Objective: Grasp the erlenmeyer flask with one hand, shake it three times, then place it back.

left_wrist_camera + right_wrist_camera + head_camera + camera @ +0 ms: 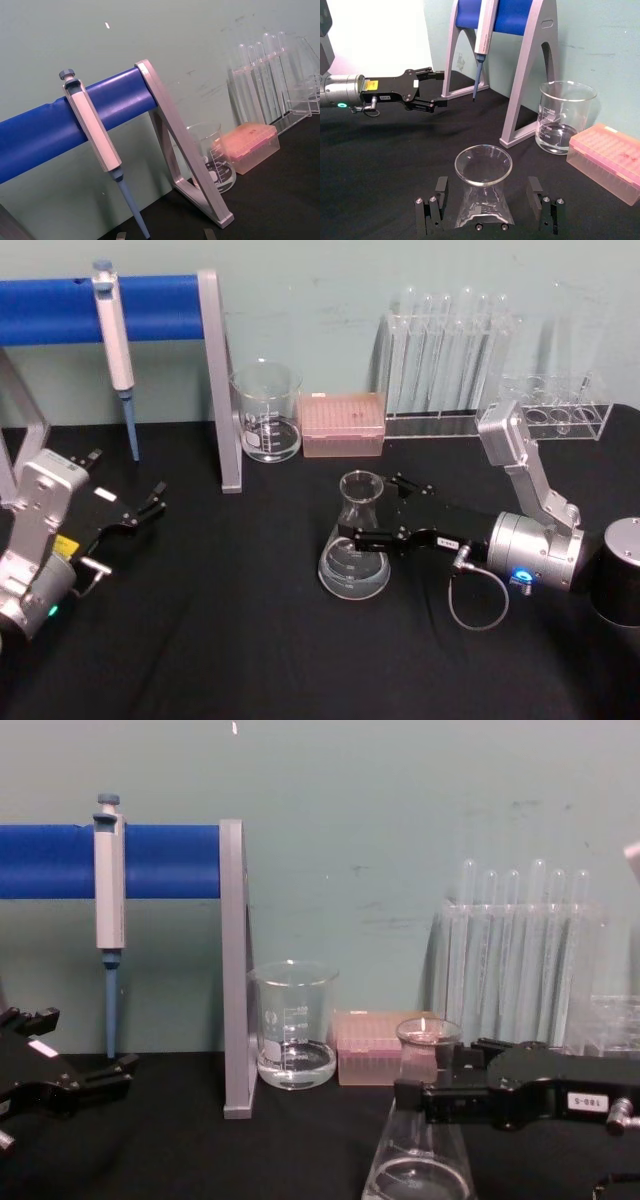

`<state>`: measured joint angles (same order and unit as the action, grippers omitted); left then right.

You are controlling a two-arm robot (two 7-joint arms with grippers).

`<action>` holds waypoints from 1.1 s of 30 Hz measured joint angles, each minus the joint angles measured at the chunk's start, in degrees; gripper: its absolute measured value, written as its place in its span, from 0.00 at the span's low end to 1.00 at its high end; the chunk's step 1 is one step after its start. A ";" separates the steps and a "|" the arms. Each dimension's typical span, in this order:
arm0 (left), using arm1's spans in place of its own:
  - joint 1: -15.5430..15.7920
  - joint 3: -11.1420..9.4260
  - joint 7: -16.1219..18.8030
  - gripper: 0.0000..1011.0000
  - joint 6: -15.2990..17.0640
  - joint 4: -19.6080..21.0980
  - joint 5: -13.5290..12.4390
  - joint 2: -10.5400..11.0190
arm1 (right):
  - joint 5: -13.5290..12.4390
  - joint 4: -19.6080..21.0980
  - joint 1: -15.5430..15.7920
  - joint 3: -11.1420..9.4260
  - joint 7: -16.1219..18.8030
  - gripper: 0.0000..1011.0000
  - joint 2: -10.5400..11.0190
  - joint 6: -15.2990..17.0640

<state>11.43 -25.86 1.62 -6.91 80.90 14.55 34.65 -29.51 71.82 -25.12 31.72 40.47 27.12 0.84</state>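
While upright on the table, erlenmeyer flask [355, 550] between right hand's [378, 510] wide-spread fingers, neck untouched

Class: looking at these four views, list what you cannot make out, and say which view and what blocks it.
- Chest view: bottom edge cuts off the clear glass conical flask base.
- Right wrist view: black right gripper hides the flask's base.
- Head view: clear glass beaker graduation marks too small to read.

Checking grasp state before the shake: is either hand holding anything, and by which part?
Nothing held yet. The right hand is open, its fingers on either side of the erlenmeyer flask at its neck, not closed on it. The left hand is open, empty.
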 joint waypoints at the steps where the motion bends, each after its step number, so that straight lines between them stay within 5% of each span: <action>1: 0.00 0.00 0.00 0.99 0.00 0.00 0.00 0.00 | 0.01 0.00 0.00 0.01 0.00 0.99 0.02 0.00; 11: 0.00 0.00 0.00 0.99 0.00 0.00 0.00 0.00 | 0.22 2.64 1.09 0.14 -0.02 0.99 1.99 1.00; 21: 0.00 0.00 0.00 0.99 0.00 0.00 0.00 0.00 | -1.94 8.64 5.73 -1.78 -1.39 0.99 7.03 4.33; 26: 0.00 0.00 0.00 0.99 0.00 0.00 0.00 0.00 | -3.68 11.26 8.35 -3.78 -3.75 0.99 9.76 6.77; 33: 0.00 0.00 0.00 0.99 0.00 0.00 0.00 0.00 | -4.60 13.20 10.70 -7.62 -11.04 0.99 9.97 7.81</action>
<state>11.43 -25.86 1.62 -6.91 80.90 14.55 34.64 -34.11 85.02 -14.42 24.10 29.42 37.09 8.65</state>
